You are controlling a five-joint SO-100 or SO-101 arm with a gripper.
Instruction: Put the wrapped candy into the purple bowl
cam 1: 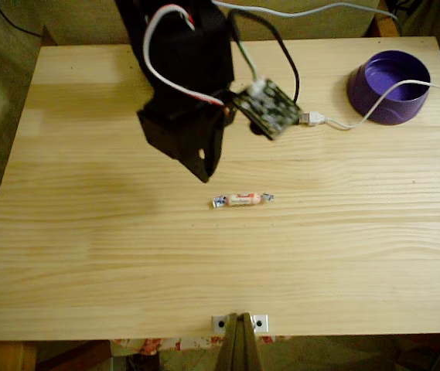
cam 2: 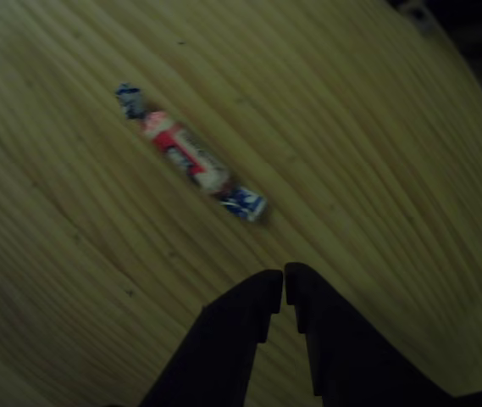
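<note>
A: Jaws on the gripper (cam 2: pixel 285 284) pressed together, tips meeting, nothing between them. Hanging above the table (cam 1: pixel 88 255), short of the wrapped candy (cam 1: pixel 240 199)

B: Lying flat on bare wood near the middle of the table in the fixed view, long axis roughly left to right. Slanted in the other view, wrapped candy (cam 2: pixel 190 154) just ahead of the fingertips (cam 2: pixel 268 292) and a bit left. Not touched yet

A: Biggest risk, probably: coming down with the jaws shut like that. Would only shove it along the smooth boards, or flatten a twisted end

B: Also a matter of angle. Closing along its length rather than across the slim middle likely to pinch only a wrapper tail, then lose it on the lift

A: And so low to the wood that fingertips could scrape the surface and skate over the top

B: Purple bowl (cam 1: pixel 390 85) well apart, at the far right corner in the fixed view. Long carry for a slippery wrapper

A: White cable (cam 1: pixel 405 89) draped over the bowl rim, plus the USB plug (cam 1: pixel 312 119) lying between arm and bowl. Could snag on the swing across, or tug the bowl

B: Dim, blurred picture from the other view too, so hard to judge height above the candy
</note>
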